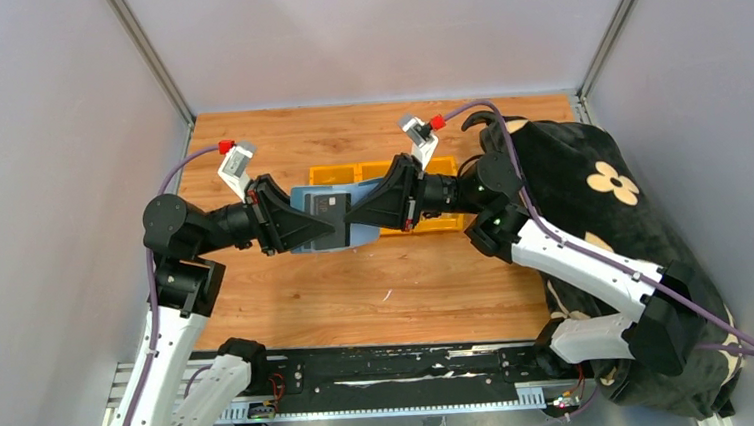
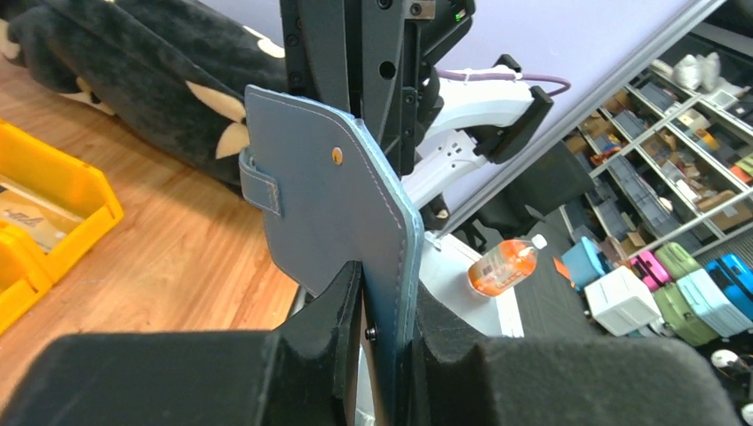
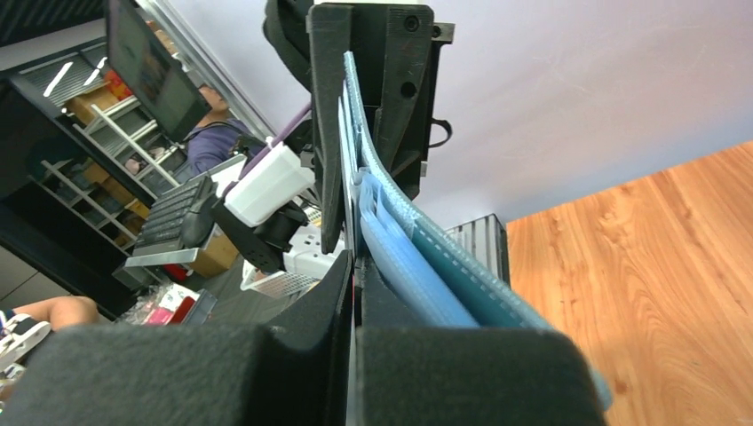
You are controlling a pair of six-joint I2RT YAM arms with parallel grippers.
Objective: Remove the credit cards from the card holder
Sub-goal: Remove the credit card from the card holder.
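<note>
left gripper point(image 2: 386, 306) jaws slightly apart around card holder point(image 2: 328, 200); right gripper point(image 3: 355, 277) clamped, seemingly on its edge.

a lab or workshop: stocked shelving racks point(image 2: 661, 146), a monitor point(image 3: 146, 69), walled test table point(image 1: 378, 288).

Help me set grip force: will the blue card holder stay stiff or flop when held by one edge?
Probably semi-flexible: the card holder bows and its layers splay apart in the right wrist view. Likely light: it stands upright between the fingers of the left gripper without sagging. Its stitched face looks matte, so probably not slippery.
</note>
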